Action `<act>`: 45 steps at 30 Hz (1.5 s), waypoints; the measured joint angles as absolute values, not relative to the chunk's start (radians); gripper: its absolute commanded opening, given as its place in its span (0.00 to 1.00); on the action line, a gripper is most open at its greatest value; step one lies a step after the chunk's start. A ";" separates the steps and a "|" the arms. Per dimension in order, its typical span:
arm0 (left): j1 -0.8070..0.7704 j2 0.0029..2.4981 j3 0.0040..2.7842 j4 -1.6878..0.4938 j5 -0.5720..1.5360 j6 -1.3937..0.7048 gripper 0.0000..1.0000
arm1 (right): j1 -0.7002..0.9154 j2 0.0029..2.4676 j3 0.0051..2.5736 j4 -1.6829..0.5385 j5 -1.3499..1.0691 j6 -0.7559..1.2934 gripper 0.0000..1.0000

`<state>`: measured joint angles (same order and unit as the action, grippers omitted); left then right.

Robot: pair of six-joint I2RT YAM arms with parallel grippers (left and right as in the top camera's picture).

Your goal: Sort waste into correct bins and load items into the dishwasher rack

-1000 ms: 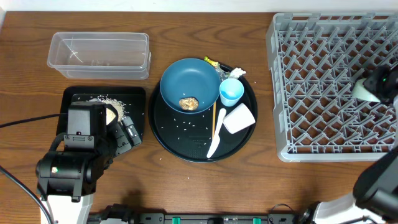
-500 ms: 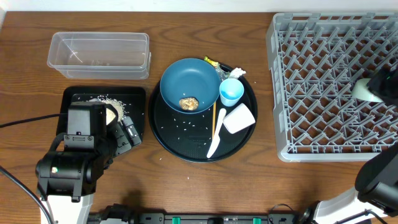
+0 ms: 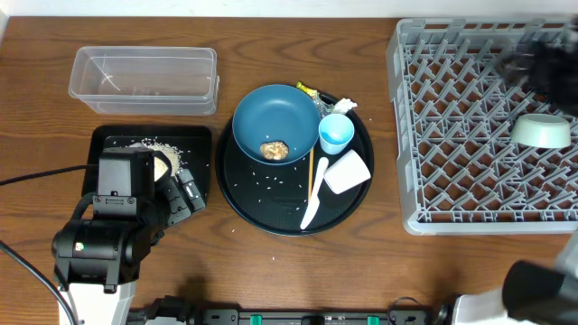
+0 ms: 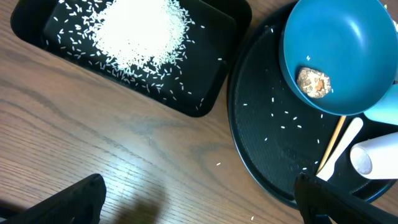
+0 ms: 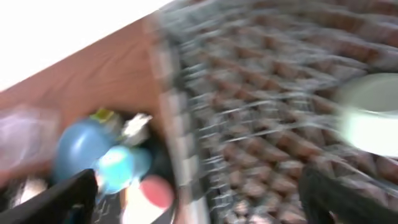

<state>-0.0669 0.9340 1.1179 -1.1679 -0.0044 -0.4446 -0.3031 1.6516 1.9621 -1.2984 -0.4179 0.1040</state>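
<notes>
The pale mint bowl lies free in the grey dishwasher rack. My right gripper is a blur over the rack's far side, open and empty. The dark blue bowl holds a brown lump. Beside it are the light blue cup, white cup and white spoon. White rice is heaped in the shallow black tray. My left gripper hovers open over bare wood next to that tray.
The bowl, cups and spoon sit on a round black tray scattered with rice, with a thin wooden stick. A yellow wrapper and white tissue lie at its far rim. The clear tub stands at the back left.
My right gripper has opened and let go of the mint bowl, then swung toward the rack's far side. The bowl stays in the rack. The left arm has not moved.
</notes>
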 measured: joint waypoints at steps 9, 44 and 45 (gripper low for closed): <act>-0.067 0.934 1.118 -1.168 -0.004 -0.445 0.98 | 0.080 1.623 1.956 -1.396 -0.467 0.009 0.99; -0.067 0.934 1.118 -1.168 -0.004 -0.445 0.98 | 0.794 1.933 1.682 -0.908 -0.094 0.153 0.99; -0.067 0.934 1.118 -1.168 -0.004 -0.445 0.98 | 0.794 1.952 1.682 -0.893 -0.084 0.154 0.99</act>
<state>-0.0669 0.9340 1.1179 -1.1679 -0.0044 -0.4446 0.7940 1.9522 1.6817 -0.8928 -0.0845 0.1535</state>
